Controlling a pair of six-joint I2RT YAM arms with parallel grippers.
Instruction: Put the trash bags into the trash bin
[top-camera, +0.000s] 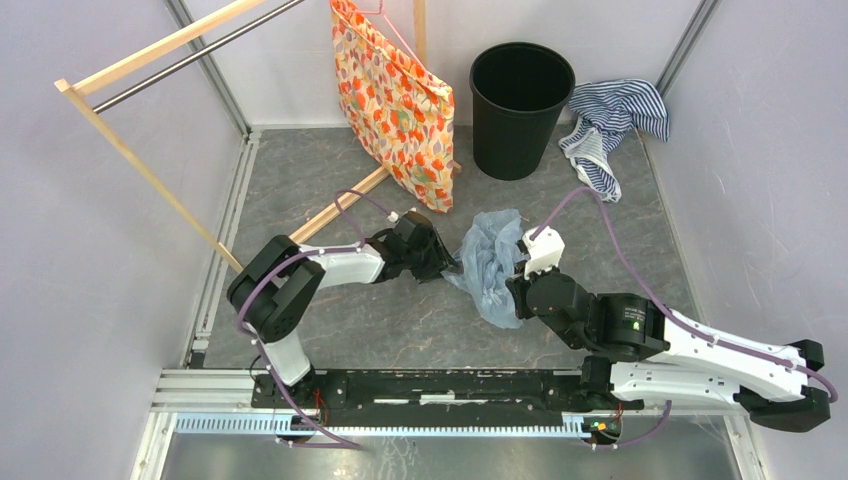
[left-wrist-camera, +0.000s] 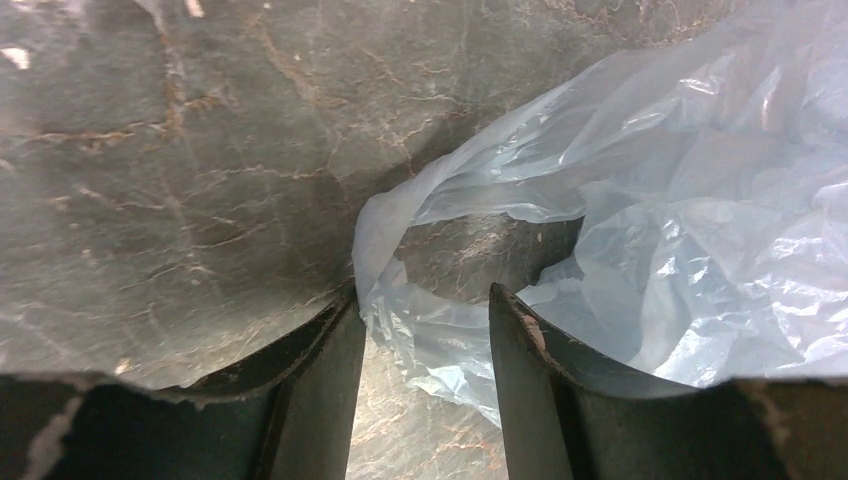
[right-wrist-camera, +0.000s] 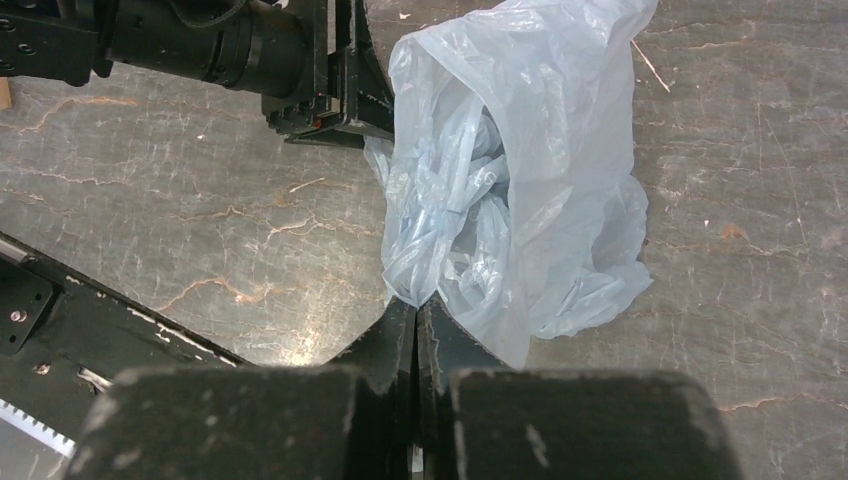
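Pale-blue trash bag (top-camera: 488, 262) is being pinched by the right gripper (right-wrist-camera: 415, 306). The left gripper (left-wrist-camera: 423, 300) is straddling its edge, spread; closing there seems next.

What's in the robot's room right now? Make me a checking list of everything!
Surface: grey marbled table.
Job's things: pale-blue trash bag crumpled on the table; black trash bin upright at the back, apart from the bag.
Clutter: orange floral cloth hanging on the wooden rack; striped cloth beside the bin.
Grippers: left gripper open, bag edge between its fingers; right gripper shut on the bag.
Cables: purple cables along both arms.
Surroundings: pale walls.
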